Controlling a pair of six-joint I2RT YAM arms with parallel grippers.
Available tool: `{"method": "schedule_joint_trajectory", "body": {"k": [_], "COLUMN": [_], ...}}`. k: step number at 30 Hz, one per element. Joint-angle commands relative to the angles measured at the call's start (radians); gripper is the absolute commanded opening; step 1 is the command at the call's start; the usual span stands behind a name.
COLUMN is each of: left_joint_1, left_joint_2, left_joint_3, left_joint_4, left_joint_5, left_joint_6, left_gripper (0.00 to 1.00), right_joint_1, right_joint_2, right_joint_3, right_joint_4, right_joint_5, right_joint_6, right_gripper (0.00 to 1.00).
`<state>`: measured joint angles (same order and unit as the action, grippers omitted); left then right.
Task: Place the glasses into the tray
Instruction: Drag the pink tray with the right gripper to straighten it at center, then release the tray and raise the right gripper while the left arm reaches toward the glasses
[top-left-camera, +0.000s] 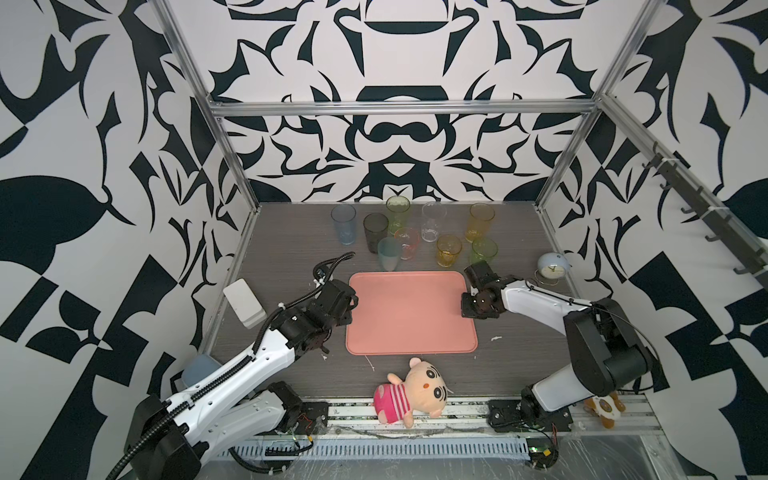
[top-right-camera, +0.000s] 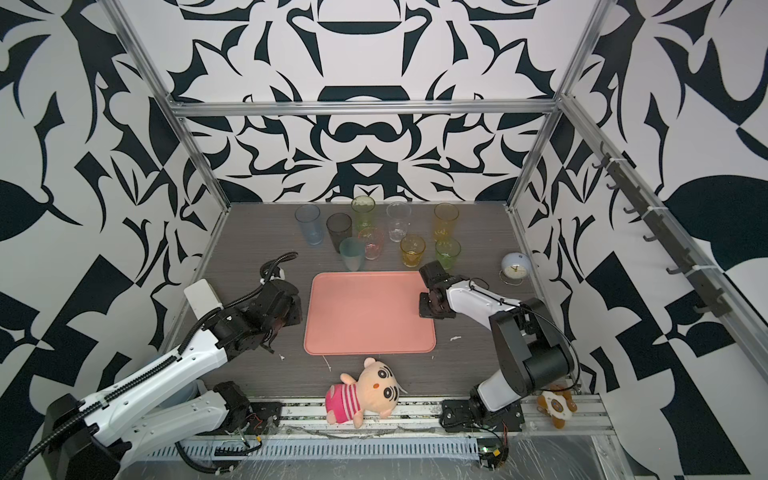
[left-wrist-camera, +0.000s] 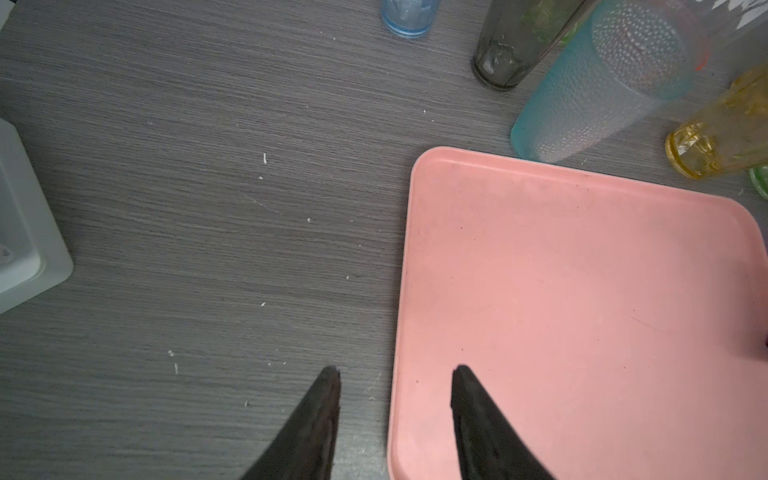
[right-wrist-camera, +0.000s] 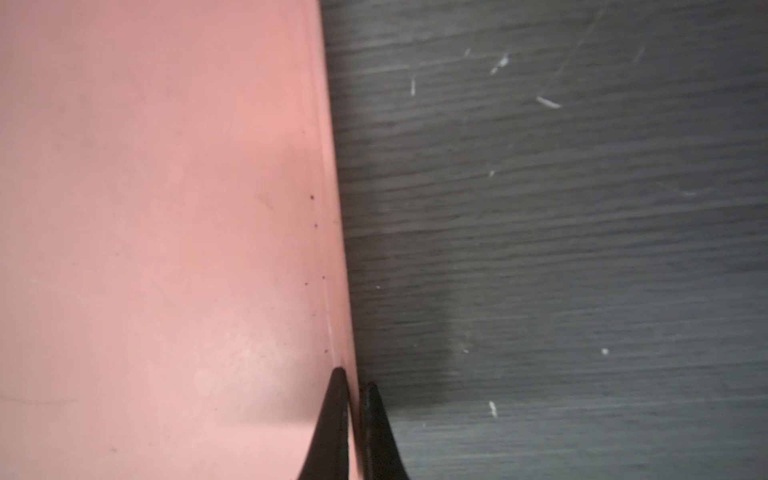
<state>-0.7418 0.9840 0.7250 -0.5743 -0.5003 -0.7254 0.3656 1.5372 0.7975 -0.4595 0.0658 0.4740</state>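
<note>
1. Two plush toys (top-left-camera: 411, 388) lie at the front edge of the bench (top-left-camera: 291, 257).
2. Left tool (left-wrist-camera: 395, 370): jaws partly apart, holding nothing, held well above the table near the left rim of the single tray (top-left-camera: 411, 316).
3. Right tool (right-wrist-camera: 353, 376): pinched shut on the tray at its right rim.
4. One white box (top-left-camera: 244, 303) and one clock (top-left-camera: 550, 266) flank the tray, left and right.
5. Nine glasses (top-left-camera: 389, 253) stand upright on the bench just beyond the tray, along its far rim.

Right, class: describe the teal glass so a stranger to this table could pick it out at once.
Find the pink tray on the grey table. Glasses stand beyond its far edge; the teal glass is closest to it, and the only frosted, dimpled one.
</note>
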Motion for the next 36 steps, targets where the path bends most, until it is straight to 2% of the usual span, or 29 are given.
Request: {"method": "schedule_joint_trajectory", "body": {"k": [1,3,8,12,17,27,36], "left_joint_1": [-0.001,-0.001,-0.001,-0.001,0.028,0.21,0.411], "left_joint_2": [0.014,0.026,0.05,0.073,0.131,0.281,0.513], "left_joint_3": [0.011,0.019,0.053,0.098,0.183,0.392,0.604], "left_joint_4": [0.004,0.003,-0.002,-0.009,-0.03,-0.009,0.017], "left_joint_5": [-0.001,-0.001,0.0,-0.012,-0.046,0.054,0.202], "left_joint_6": [-0.009,-0.011,-0.007,0.017,0.043,0.099,0.093], "left_gripper": [0.48,0.48,0.49,0.56,0.71,0.83,0.84], "right_joint_1": [-0.011,-0.01,-0.01,-0.011,-0.01,-0.007,0.01], "right_joint_2": [-0.028,-0.048,-0.114,-0.172,-0.267,-0.364,-0.325], "right_joint_3": [0.035,0.048,0.092,0.135,0.124,-0.002,-0.132], "right_joint_4": [-0.078,-0.085,-0.084,-0.076,0.063,0.42,0.632], "right_joint_5": [0.038,0.02,-0.005,-0.004,-0.095,-0.173,-0.228], "right_joint_6": [0.032,0.031,-0.002,-0.043,-0.085,-0.14,-0.133], "right_gripper": [0.15,0.25,0.37,0.38,0.39,0.42,0.42]}}
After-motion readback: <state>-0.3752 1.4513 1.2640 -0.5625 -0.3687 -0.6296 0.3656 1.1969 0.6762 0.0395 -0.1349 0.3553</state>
